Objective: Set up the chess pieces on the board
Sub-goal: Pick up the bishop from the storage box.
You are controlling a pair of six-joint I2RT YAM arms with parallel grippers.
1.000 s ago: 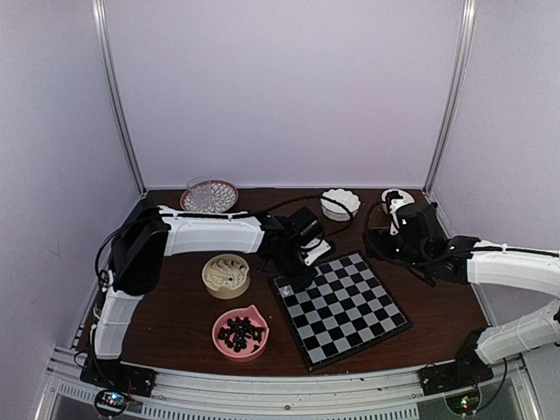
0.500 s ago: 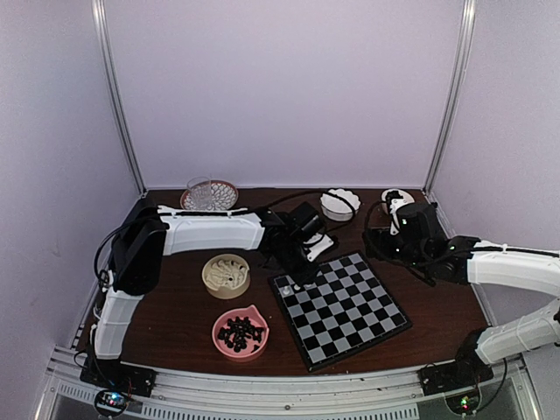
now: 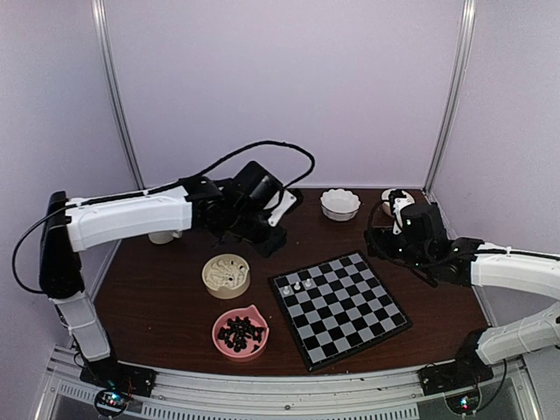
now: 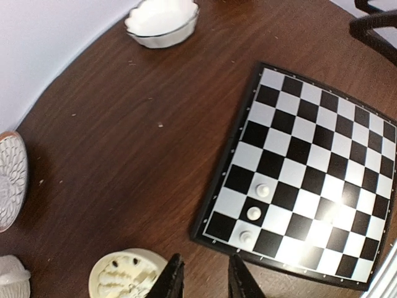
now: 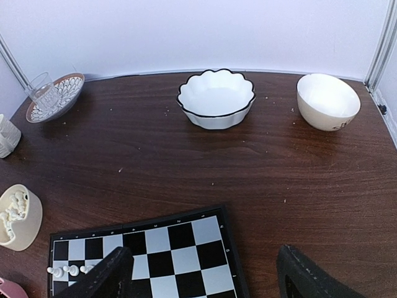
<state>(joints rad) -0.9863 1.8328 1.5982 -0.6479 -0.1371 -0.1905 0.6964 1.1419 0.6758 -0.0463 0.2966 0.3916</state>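
The board (image 3: 343, 306) lies at an angle in the middle of the table. Three cream-white chess pieces (image 3: 297, 286) stand in a row at its left corner, also shown as pieces (image 4: 254, 213) in the left wrist view and pieces (image 5: 72, 270) in the right wrist view. More white pieces fill a cream bowl (image 3: 226, 274). Black pieces sit in a pink bowl (image 3: 240, 332). My left gripper (image 3: 269, 238) hangs raised, left of the board, narrowly open and empty (image 4: 203, 282). My right gripper (image 3: 378, 240) hovers wide open beyond the board's far corner, empty (image 5: 203, 276).
A white scalloped bowl (image 5: 216, 99) and a plain cream bowl (image 5: 327, 100) stand at the back. A patterned dish with a glass (image 5: 53, 93) is at the back left. Metal frame posts (image 3: 446, 114) rise at the rear corners.
My left arm has lifted off the board's left corner and swung up and back to the left, uncovering three white pieces there. The right arm has not moved.
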